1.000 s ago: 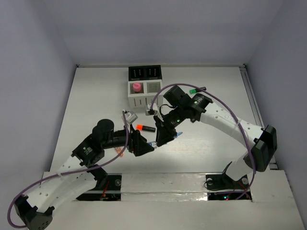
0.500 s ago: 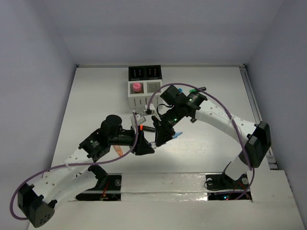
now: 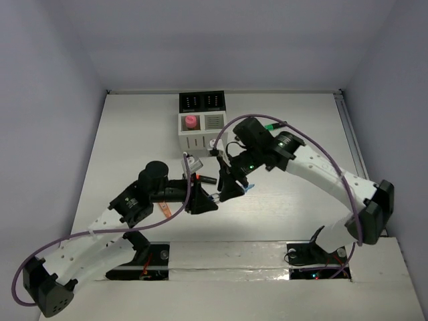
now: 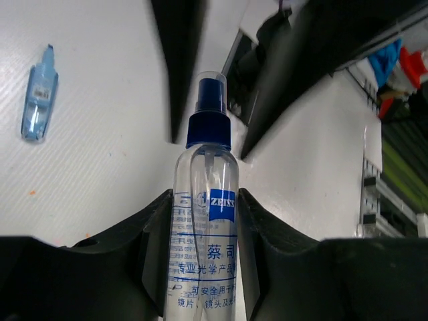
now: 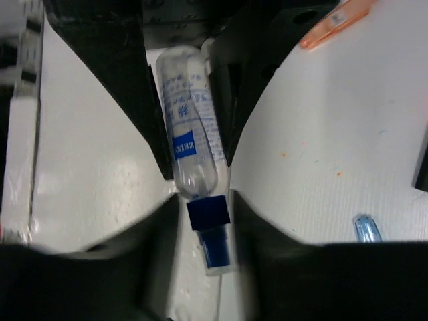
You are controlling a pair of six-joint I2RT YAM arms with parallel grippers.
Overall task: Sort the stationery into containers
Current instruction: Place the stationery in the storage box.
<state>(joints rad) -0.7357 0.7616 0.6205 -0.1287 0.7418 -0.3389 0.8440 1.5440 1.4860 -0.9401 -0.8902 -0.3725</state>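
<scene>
My left gripper (image 4: 204, 200) is shut on a clear spray bottle (image 4: 204, 221) with a blue cap and holds it well above the table centre (image 3: 212, 198). My right gripper (image 5: 204, 221) faces it with its jaws open on either side of the bottle's cap (image 5: 208, 224), narrow gaps showing. The containers (image 3: 202, 124) stand at the back; a pink-capped item (image 3: 190, 121) sits in the left white cup. An orange-capped highlighter (image 3: 198, 178) lies partly hidden behind the grippers. A green-capped highlighter (image 3: 269, 126) lies behind the right arm.
A pale blue pen (image 4: 38, 93) lies on the table right of the grippers (image 3: 249, 188). An orange pen (image 5: 334, 23) lies beside the left wrist (image 3: 165, 209). The two arms nearly touch in mid-table. White walls enclose the table on three sides.
My left arm has barely moved, keeping its gripper beside the right gripper. The right wrist has shifted slightly and now straddles the bottle's cap.
</scene>
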